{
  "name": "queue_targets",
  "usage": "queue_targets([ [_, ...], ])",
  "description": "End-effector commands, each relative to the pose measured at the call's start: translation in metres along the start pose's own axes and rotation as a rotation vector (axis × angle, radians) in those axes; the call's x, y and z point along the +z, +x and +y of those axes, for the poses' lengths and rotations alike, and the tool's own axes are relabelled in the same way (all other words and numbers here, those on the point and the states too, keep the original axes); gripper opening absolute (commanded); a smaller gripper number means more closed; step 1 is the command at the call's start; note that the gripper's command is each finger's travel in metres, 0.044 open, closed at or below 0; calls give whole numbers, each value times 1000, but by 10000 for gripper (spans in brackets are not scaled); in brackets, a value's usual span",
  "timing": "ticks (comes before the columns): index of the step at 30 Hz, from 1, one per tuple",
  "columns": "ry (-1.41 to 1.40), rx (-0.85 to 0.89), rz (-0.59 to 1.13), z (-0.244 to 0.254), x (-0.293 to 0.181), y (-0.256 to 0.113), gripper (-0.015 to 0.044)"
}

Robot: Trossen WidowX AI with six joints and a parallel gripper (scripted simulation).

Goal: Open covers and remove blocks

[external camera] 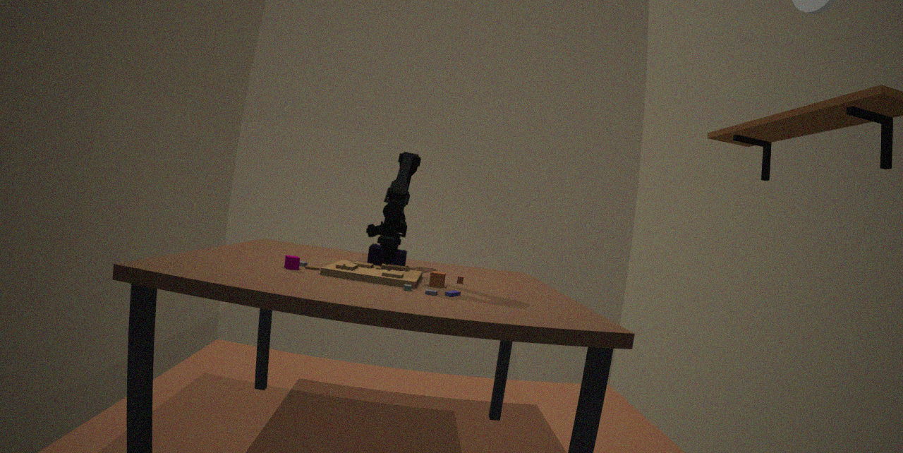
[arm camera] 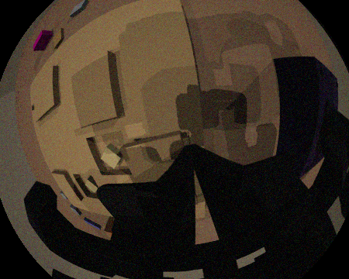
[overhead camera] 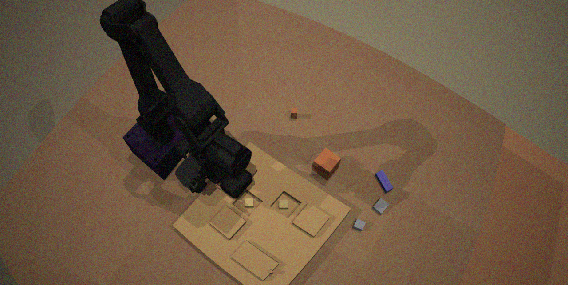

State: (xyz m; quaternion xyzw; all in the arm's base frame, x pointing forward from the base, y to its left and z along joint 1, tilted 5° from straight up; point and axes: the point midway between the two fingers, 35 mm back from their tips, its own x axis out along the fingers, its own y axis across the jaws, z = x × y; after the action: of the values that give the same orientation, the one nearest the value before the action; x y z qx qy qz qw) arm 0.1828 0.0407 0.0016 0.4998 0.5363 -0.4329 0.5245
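The tan puzzle board (overhead camera: 274, 239) (external camera: 372, 277) (arm camera: 159, 46) lies in front of the arm base. One pale yellow block (overhead camera: 249, 202) (arm camera: 111, 156) sits in an uncovered well. A second pale yellow block (overhead camera: 283, 203) (arm camera: 91, 185) sits in another open well. A square cover (overhead camera: 311, 220) lies beside that second well. Another square cover (overhead camera: 227, 222) (arm camera: 93, 89) and a rectangular cover (overhead camera: 254, 259) (arm camera: 44, 89) lie farther along; what is under them is hidden. My gripper (arm camera: 190, 149) is shut and empty, seen beside a further cover (arm camera: 147, 155). The arm hides its fingertips in the top view.
An orange cube (overhead camera: 326, 163) (external camera: 437, 279), a blue bar (overhead camera: 384, 181) (external camera: 451, 293) and two grey-blue blocks (overhead camera: 380, 205) lie beside the board. A small orange cube (overhead camera: 293, 113) (external camera: 460, 280) is farther back. A magenta block (external camera: 291, 262) (arm camera: 43, 40) is on the opposite side.
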Motion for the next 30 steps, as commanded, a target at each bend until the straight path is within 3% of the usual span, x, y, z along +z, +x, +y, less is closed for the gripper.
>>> queue_targets([
  [1,4,-28,10,-8,-1,6,0],
  [30,2,-12,4,6,2,3,0],
])
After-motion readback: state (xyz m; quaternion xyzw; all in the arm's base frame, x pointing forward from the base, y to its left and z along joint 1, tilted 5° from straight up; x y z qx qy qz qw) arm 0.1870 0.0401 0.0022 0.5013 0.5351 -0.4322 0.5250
